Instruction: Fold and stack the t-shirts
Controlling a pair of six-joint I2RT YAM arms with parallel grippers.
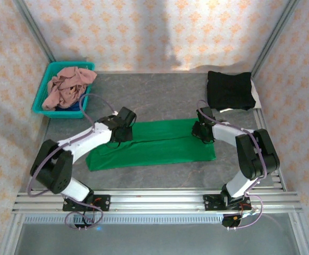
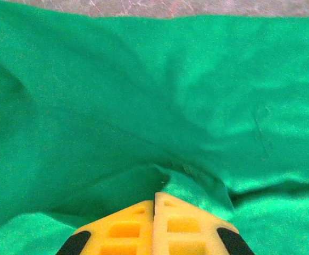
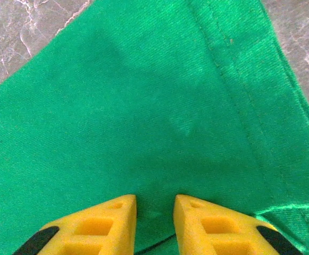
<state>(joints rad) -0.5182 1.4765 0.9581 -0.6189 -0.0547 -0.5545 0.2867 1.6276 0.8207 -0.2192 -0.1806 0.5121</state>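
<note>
The bright green t-shirt (image 1: 159,144) lies across the middle of the table as a long folded strip. My left gripper (image 1: 121,130) sits at its upper left edge. In the left wrist view the yellow fingers (image 2: 127,226) are pressed together, and green cloth (image 2: 143,95) puckers into a ridge at their tips. My right gripper (image 1: 201,130) rests at the strip's upper right edge. It is open (image 3: 155,201), with flat green cloth (image 3: 143,106) between the fingertips and a stitched hem (image 3: 234,90) to the right. A folded black t-shirt (image 1: 228,90) lies at the back right.
A teal plastic basket (image 1: 43,87) stands at the back left, holding a crumpled dusty pink shirt (image 1: 69,85) over a bit of blue cloth (image 1: 78,107). Grey marbled tabletop (image 1: 165,95) lies bare between basket and black shirt. Patterned walls close in three sides.
</note>
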